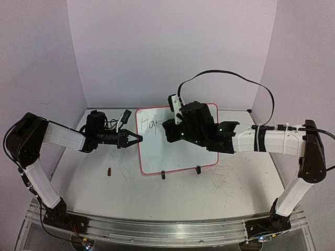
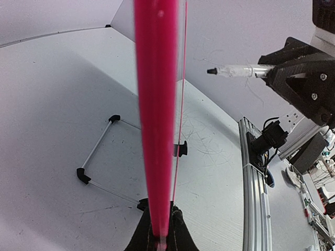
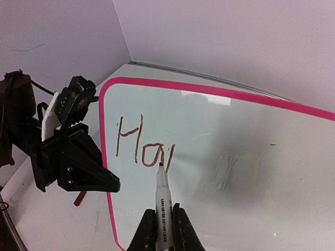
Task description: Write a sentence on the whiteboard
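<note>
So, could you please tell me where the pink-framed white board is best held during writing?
The thin left edge of the pink-framed glossy white board, from the left, jaws across front and back, as the left gripper has it. It stands propped on black clip feet, and that side leaves the face clear for the black-tipped marker.

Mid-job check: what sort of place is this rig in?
Probably a robotics lab test cell: plain panel walls box in a scuffed tabletop, an aluminium rail runs along its near edge, and cabled equipment sits beyond it.
</note>
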Controlling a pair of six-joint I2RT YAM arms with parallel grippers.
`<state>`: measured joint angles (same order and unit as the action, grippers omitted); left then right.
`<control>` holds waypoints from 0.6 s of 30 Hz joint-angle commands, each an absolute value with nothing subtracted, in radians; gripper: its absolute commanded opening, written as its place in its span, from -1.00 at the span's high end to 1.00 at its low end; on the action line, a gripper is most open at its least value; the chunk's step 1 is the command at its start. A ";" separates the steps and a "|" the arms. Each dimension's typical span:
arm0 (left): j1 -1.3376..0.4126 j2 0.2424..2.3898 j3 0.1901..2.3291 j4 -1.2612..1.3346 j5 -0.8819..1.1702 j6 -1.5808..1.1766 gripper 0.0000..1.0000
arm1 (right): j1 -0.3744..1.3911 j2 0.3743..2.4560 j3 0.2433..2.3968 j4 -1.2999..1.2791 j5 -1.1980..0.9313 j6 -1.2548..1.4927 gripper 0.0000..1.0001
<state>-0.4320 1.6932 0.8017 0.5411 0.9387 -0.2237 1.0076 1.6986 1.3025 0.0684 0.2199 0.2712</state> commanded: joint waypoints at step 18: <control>-0.442 1.660 0.801 0.514 0.904 -0.179 1.00 | 0.984 1.741 1.392 0.101 0.225 0.256 1.00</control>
<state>-0.4328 1.6870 0.8017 0.5311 0.9386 -0.2161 0.9886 1.7263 1.3521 0.0699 0.2188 0.2619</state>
